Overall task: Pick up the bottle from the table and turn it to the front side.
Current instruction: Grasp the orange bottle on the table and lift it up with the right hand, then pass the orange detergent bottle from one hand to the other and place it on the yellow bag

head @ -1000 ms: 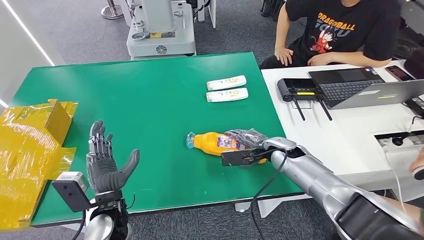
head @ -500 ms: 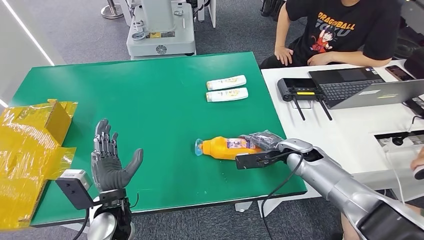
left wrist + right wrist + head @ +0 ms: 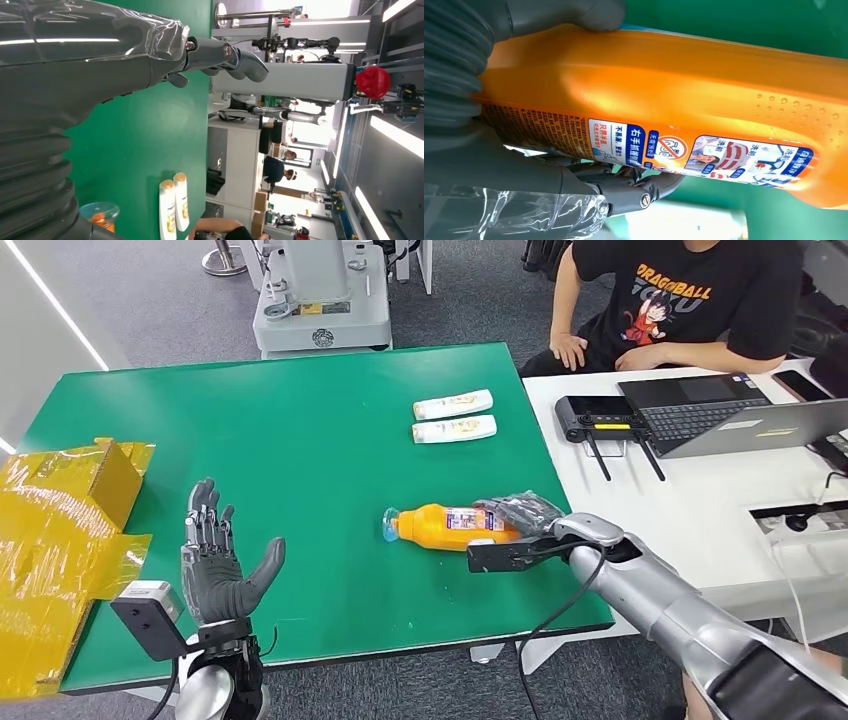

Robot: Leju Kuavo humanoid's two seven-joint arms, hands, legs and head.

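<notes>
orange bottle (image 3: pixel 452 528) lying on its side near the right edge of the green desk (image 3: pixel 300 440), toward the front corner, clear cap pointing to the left edge, label strip facing up. gripped at its base end by the right hand (image 3: pixel 520 520), dark fingers (image 3: pixel 525 508) wrapped over the top, thumb (image 3: pixel 569 12) pressed on the opposite side as seen from the right wrist; cannot tell whether resting on the desk or raised just above it. left hand (image 3: pixel 215 560) raised over the front left part of the desk, palm upright, fingers spread, grasping nothing. two white tubes (image 3: pixel 453 417) side by side, touching, toward the far right of the desk, well apart from the bottle. yellow wrapped box (image 3: pixel 60 530) at the left edge. beside the right edge, a white desk (image 3: pixel 700 500) with a laptop (image 3: pixel 740 415), a seated person (image 3: pixel 680 300) behind it.
</notes>
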